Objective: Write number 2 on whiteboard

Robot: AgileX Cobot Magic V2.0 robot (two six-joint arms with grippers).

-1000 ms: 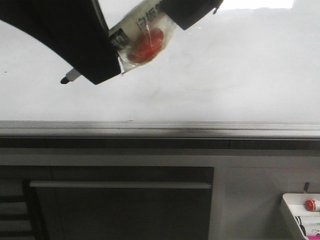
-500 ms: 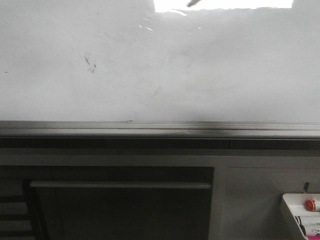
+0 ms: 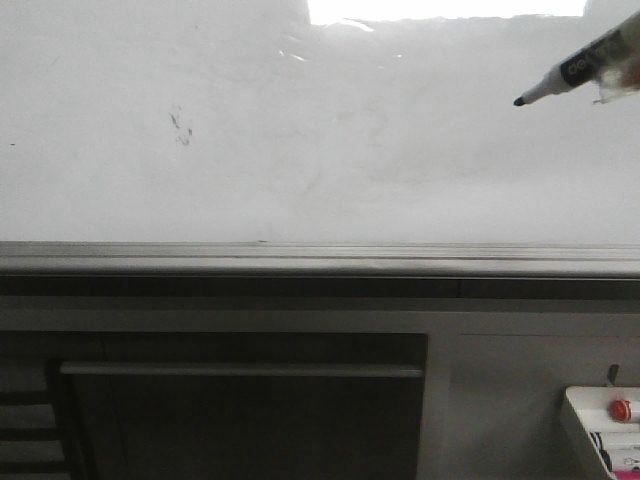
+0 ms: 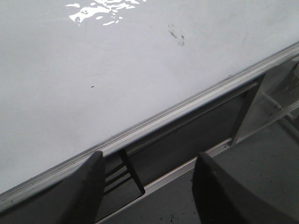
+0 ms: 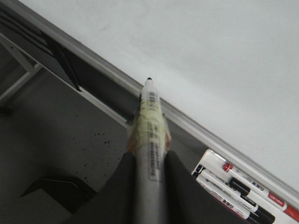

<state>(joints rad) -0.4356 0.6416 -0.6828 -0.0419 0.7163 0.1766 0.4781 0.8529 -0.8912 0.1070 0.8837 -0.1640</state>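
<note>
Front view: a marker [image 3: 575, 70] pokes in at upper right, tip near the whiteboard [image 3: 400, 170], which bears only smudge specks [image 3: 181, 125]. Right claw [image 5: 148, 163] is clamped around that marker; left claw [image 4: 147, 179] hangs released, grasping nothing, near the board's rail [image 4: 187, 105].

This looks like an office, classroom or lab room set up for writing practice. A large glossy whiteboard [image 3: 320, 170] fills most of the front view, faintly smudged, with ceiling light glaring off its upper edge and a grey metal rail [image 3: 320, 258] along its lower edge. Below it stand plain dark cabinet panels [image 3: 240, 400] with a long bar handle [image 3: 240, 370], in grey framing. A white tray [image 3: 585, 425] at the lower right holds spare markers [image 5: 243, 191] with red and black caps, the usual supplies kept beside a board. The grey floor [image 5: 60, 135] in the right wrist view is speckled with dark spots
</note>
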